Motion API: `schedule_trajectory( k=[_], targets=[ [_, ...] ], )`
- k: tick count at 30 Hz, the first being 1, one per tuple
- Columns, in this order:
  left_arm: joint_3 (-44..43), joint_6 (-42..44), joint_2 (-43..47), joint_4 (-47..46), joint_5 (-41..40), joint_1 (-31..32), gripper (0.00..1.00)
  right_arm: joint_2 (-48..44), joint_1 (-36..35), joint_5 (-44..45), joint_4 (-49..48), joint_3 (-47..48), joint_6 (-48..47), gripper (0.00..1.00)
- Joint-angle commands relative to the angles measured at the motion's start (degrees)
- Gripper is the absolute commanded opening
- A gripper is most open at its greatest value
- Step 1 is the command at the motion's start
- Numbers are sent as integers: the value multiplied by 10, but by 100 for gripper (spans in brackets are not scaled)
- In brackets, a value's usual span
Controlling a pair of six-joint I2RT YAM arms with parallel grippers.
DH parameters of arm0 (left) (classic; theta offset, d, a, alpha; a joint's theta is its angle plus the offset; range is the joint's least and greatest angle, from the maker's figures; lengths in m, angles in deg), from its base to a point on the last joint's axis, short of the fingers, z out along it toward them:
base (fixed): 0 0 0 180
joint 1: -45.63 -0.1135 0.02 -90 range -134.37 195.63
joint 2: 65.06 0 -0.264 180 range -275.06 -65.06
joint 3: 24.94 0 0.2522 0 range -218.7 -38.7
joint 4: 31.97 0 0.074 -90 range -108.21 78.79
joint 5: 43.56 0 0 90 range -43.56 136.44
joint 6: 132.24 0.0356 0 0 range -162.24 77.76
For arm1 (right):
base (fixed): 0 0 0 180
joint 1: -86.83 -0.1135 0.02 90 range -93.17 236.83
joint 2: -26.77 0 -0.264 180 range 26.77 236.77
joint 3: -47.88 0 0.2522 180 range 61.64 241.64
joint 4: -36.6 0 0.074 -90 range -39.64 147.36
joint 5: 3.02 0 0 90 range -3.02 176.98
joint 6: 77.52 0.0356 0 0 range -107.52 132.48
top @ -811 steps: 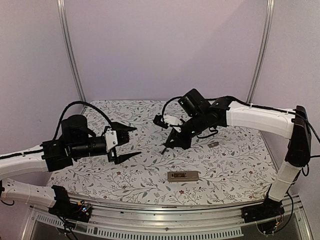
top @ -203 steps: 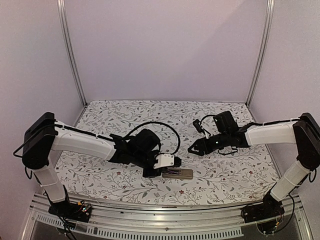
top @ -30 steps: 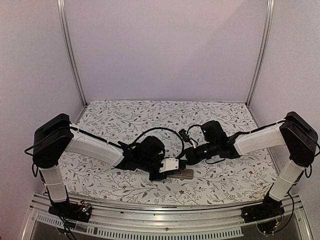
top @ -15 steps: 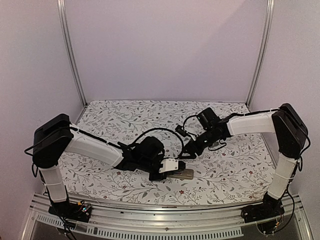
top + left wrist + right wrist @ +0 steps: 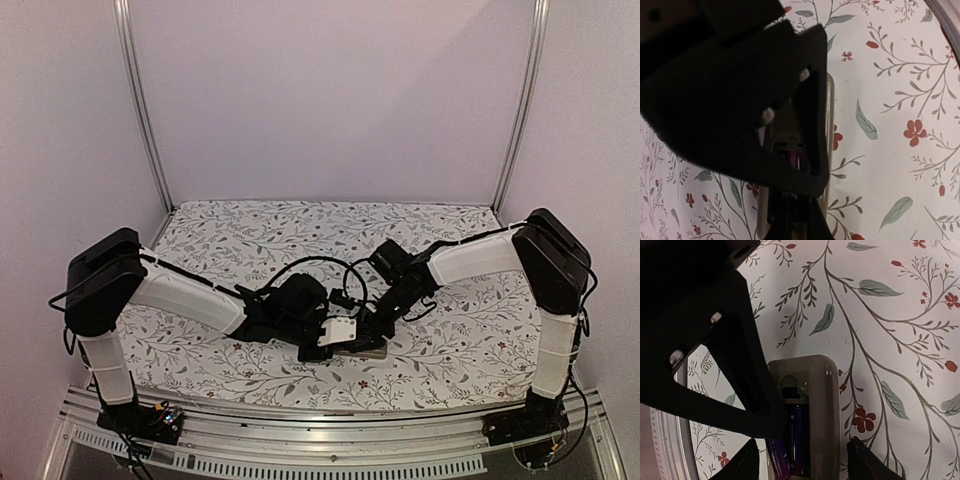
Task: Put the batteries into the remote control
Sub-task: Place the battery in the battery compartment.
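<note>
My right claw was almost pinched shut a moment ago, right by the remote control. Then it popped open and lifted a bit. Now it is low again and open wide, with one tip on each side of the remote control. I think that means it let go of a battery. The remote control lies back side up on the flowery cloth, near the front middle. Its slot has no lid on. Inside I see the batteries, dark and purple, side by side. So I think the loading is nearly done, but one may not be pushed all the way down yet. My left claw is shut tight, and its tip sits on the remote control, holding it still, I think. That claw is the trouble too. In the right wrist view its big black finger lies over the slot's edge and hides part of one battery. The two claws are very close, so they could bump. A black wire loops just above them.
</note>
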Motion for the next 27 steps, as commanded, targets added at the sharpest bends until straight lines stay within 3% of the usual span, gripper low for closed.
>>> schedule_trajectory(
  k=[1,12,23,27],
  targets=[
    [31,13,-37,73,-22,0,0,20,-2,26,1,16,-16,58],
    [33,15,-39,71,-23,0,0,17,-10,-17,-15,8,-26,51],
    [33,15,-40,71,-23,0,0,0,-1,-42,-19,6,-17,53],
    [32,14,-41,73,-22,0,0,7,-1,-30,-21,3,-13,47]
  ],
)
